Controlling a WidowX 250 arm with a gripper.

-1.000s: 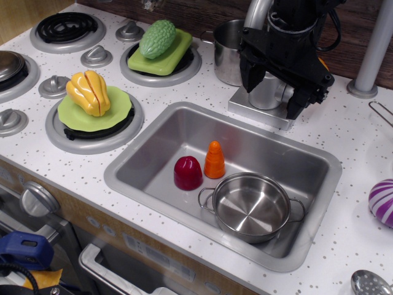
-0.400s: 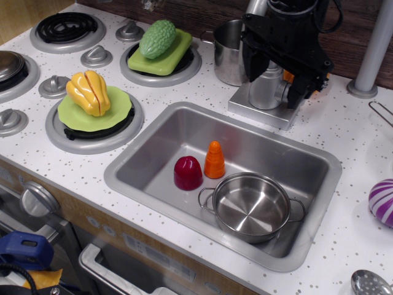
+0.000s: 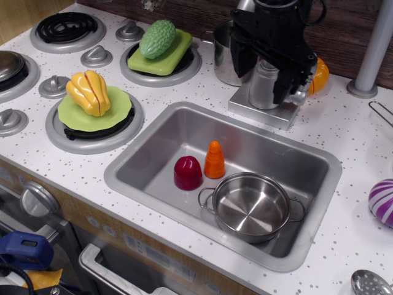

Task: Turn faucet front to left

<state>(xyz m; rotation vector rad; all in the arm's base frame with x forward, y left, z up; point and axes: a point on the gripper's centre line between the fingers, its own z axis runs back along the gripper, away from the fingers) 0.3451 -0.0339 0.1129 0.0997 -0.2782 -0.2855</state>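
Since a second ago, the black tool (image 3: 265, 69) has been shifting left and up across the faucet (image 3: 265, 89), uncovering an orange ball (image 3: 319, 75) behind it. Its two fingers are standing spread on either side of the faucet's silver cylinder, one to the left and one to the right; whether they are touching the metal cannot be told. The faucet is standing on its square base plate at the back edge of the sink (image 3: 153, 161), and its spout is mostly hiding behind the tool.

Just left of the faucet, a steel cup (image 3: 224, 49) is sitting on the white speckled table (image 3: 356, 135). Inside the sink, a dark red toy (image 3: 188, 173) and an orange carrot-shaped toy (image 3: 214, 160) are standing side by side, close together, with a small steel pot (image 3: 252, 206) lying just to their right and nearer the front.

Farther left, a yellow toy vegetable (image 3: 89, 93) is resting on a green plate (image 3: 120, 110) on one burner, and a bumpy green gourd (image 3: 158, 38) is lying on a green board (image 3: 175, 54) on another. A grey pole (image 3: 376, 52) is rising at the right rear, and a purple striped ball (image 3: 382, 201) is showing at the right edge.
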